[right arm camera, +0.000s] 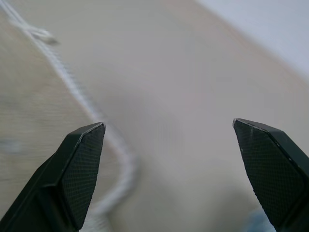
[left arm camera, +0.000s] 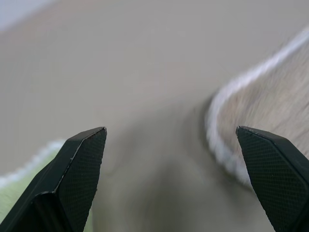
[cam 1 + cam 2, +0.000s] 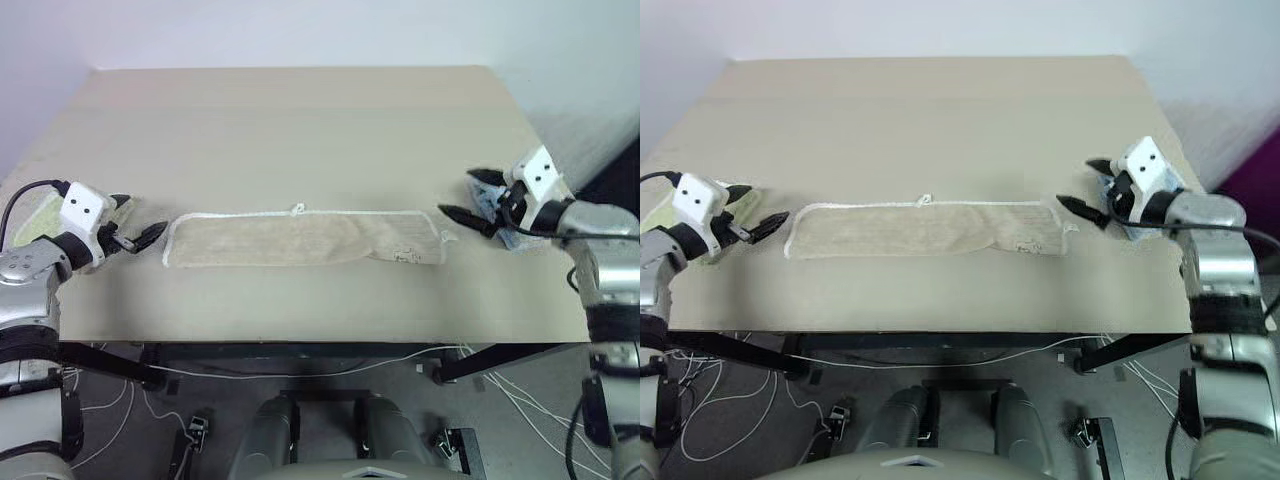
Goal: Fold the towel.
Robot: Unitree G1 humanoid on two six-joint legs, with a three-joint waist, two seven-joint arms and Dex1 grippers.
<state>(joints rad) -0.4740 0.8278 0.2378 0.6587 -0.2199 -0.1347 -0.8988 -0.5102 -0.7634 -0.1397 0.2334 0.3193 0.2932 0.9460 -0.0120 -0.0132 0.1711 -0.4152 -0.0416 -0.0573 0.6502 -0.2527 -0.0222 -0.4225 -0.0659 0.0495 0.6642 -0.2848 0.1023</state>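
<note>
The towel lies flat on the table as a long narrow strip running left to right, near the front edge; its white stitched border traces the far edge, where a small white loop stands at about mid-length. The right end of the strip shows a doubled-over layer with a ragged corner. The left hand hovers just beside the left end of the towel, apart from it, its two black fingers spread wide and holding nothing — in the left wrist view the rounded, white-edged corner of the towel sits just ahead of one fingertip, with bare table between the fingers. A light green cloth lies on the table at the far left, partly hidden behind this hand. The right hand hovers just beside the right end of the towel, likewise clear of it, fingers spread wide and empty; the right wrist view shows the stitched border curving past one fingertip. A light blue cloth lies beneath and behind the right hand, near the table's right edge.
</note>
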